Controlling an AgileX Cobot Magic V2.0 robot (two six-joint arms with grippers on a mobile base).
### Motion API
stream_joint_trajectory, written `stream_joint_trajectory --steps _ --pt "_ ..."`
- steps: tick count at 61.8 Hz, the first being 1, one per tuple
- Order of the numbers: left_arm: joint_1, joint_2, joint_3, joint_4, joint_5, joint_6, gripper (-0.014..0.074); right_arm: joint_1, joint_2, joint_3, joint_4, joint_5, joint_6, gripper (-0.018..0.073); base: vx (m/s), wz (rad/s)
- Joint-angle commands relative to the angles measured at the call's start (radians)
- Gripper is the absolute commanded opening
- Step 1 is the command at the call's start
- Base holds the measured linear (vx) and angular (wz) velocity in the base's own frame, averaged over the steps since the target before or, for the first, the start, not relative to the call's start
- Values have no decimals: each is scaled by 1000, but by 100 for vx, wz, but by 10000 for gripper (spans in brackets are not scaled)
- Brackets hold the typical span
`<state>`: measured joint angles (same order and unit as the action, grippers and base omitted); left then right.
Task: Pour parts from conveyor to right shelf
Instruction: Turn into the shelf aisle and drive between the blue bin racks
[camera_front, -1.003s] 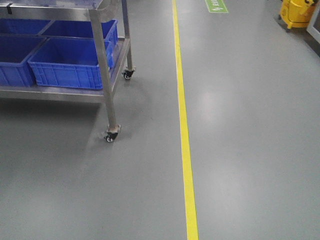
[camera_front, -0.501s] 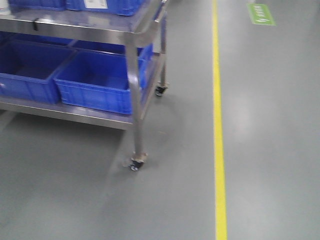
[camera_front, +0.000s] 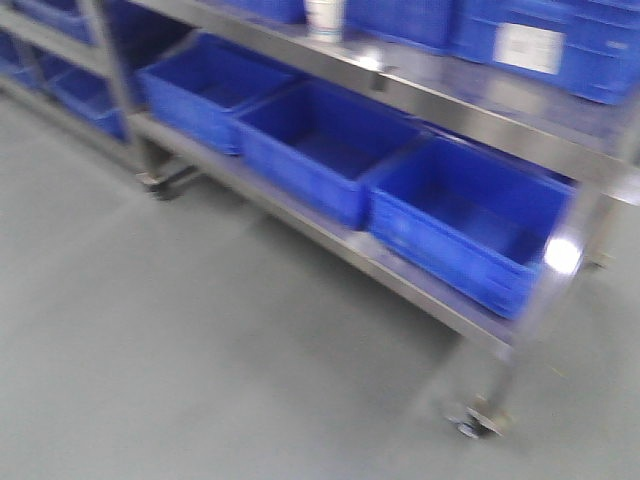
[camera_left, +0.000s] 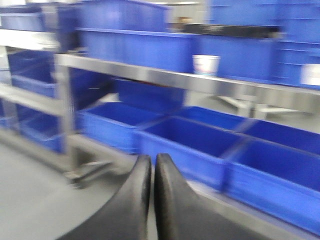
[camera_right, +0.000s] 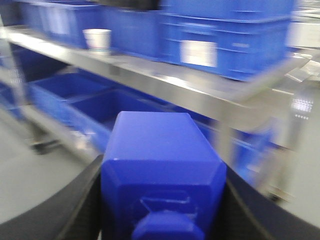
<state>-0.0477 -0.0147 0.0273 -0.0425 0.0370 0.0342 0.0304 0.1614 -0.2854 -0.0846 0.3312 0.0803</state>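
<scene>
Front view: the shelf (camera_front: 420, 90) is a steel rack with blue bins (camera_front: 330, 150) in a row on its lower level and a cup (camera_front: 325, 18) on the level above.

Left wrist view: the left gripper (camera_left: 151, 167) has its fingers pressed together. The bins lie just beyond the fingertips, and the cup stands above and to the right of them.

Right wrist view: the right gripper (camera_right: 161, 190) clamps a blue box (camera_right: 160, 145) between its fingers. The shelf is beyond the fingertips.

right gripper (camera_right: 162, 200) clasps blue box (camera_right: 161, 145) (shelf (camera_right: 170, 76) ahead)
</scene>
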Motion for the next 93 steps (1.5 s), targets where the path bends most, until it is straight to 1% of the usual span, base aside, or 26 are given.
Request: stream_joint_trajectory --steps 1,25,56,74,93 --pt "-8 -11 31 -3 -77 -9 -6 -5 11 -29 -8 -81 -8 -9 31 118" --pt "-8 -11 31 -3 -77 -9 -6 -5 11 -29 -8 -81 -8 -9 27 103" --pt "-8 -11 31 -3 -77 -9 -6 -5 11 -29 -8 -81 -8 -9 20 72" --pt "-8 -11 31 -3 -77 -9 -6 -5 11 -29 -8 -78 -8 -9 21 48" --pt "-8 -11 31 -3 -77 -9 -6 -5 11 -29 -8 -78 -8 -9 32 5"
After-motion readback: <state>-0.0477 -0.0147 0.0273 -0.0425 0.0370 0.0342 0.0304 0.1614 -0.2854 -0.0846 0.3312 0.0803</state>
